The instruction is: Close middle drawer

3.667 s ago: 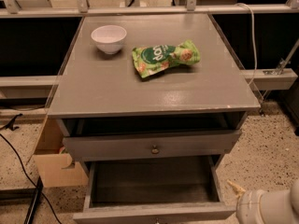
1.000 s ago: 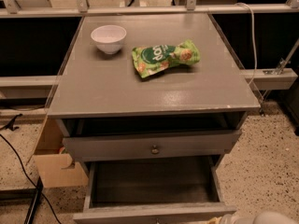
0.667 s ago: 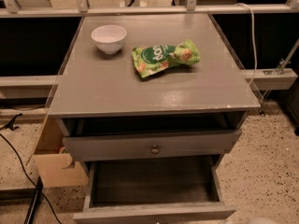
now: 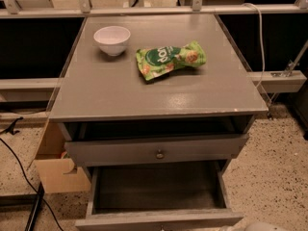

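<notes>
The grey cabinet [image 4: 159, 93] fills the view. Its middle drawer [image 4: 156, 186] is pulled far out toward the camera, with the empty floor fully exposed and the front panel at the bottom edge of the view. Above it the top drawer [image 4: 120, 152] sits slightly proud of the frame, its knob [image 4: 159, 154] at centre. A cardboard box [image 4: 55, 172] stands on the floor against the cabinet's left side. On top lie a green bag [image 4: 169, 59] and, just beside it, a white bowl [image 4: 112, 39]. The gripper is out of view, so I cannot tell its state. Only a pale sliver of the arm [image 4: 262, 226] shows at the bottom right corner, near the drawer front. By my reading the closing has not begun, and the whole push inward remains.
</notes>
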Available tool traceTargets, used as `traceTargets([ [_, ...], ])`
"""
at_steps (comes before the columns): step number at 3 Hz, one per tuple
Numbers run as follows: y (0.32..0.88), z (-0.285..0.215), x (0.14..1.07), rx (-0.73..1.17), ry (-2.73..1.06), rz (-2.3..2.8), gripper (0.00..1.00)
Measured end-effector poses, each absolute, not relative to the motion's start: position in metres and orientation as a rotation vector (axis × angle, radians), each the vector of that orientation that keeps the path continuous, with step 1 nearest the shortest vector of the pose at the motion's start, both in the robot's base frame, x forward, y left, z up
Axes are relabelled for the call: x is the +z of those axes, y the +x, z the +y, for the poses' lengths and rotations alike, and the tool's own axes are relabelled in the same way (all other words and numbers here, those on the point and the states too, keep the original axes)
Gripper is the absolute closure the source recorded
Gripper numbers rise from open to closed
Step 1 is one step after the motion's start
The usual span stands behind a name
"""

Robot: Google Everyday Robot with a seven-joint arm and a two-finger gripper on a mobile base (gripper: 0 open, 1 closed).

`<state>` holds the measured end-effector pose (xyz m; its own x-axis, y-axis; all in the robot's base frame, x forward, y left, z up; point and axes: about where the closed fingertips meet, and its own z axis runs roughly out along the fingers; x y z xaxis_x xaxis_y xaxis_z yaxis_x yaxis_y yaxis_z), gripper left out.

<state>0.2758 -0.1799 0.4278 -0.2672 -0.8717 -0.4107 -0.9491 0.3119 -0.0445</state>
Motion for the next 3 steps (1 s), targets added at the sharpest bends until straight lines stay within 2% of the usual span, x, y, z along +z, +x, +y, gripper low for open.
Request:
traceTargets([
  [3,0.292,-0.176,0.385,0.376,-1.624,2.141,1.0],
])
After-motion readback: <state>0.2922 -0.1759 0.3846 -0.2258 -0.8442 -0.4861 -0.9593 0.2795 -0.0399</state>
